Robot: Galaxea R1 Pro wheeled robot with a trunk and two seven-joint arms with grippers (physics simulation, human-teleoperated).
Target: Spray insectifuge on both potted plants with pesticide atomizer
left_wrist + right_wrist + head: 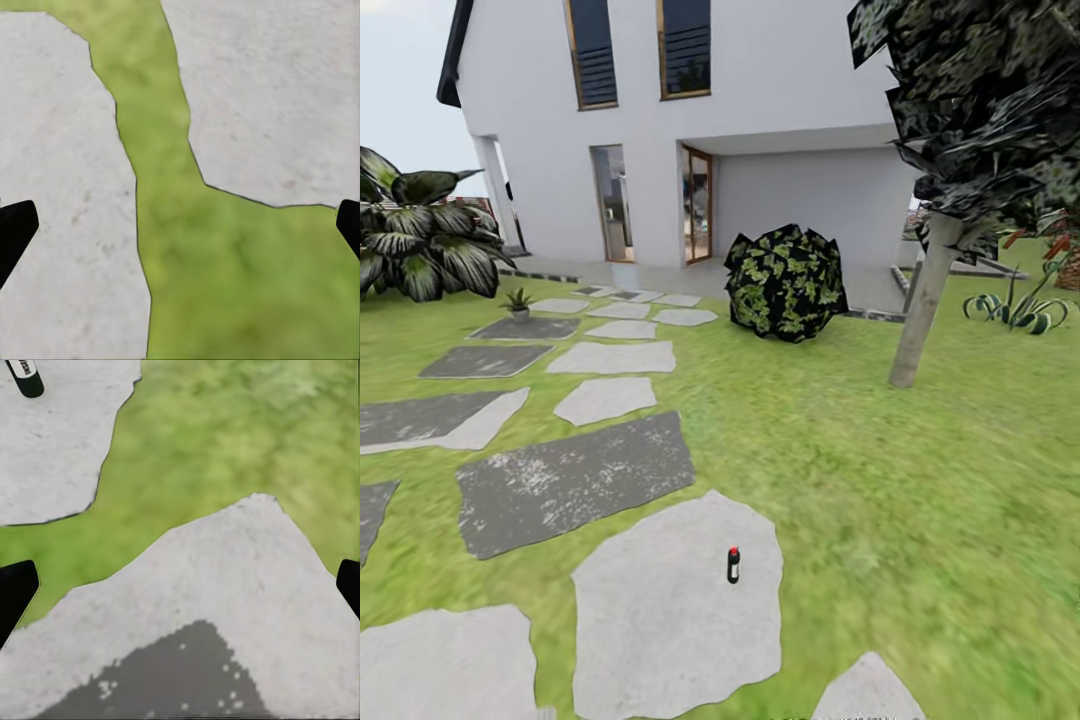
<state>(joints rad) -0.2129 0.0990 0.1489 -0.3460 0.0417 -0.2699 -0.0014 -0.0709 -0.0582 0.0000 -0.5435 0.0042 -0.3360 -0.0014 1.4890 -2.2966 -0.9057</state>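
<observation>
A small potted plant (pixel 518 303) of pointed green leaves sat far left beside dark paving. The dark, red-capped atomizer (pixel 733 565) stood near its pale stone slab's (pixel 660 620) right edge. Both grippers hung wide open; drive closer before reaching.

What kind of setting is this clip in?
A simulated house garden: green lawn crossed by grey stone slabs, a white house behind, and a round bush and a tree on the grass. A small spray bottle stands on one slab.
</observation>
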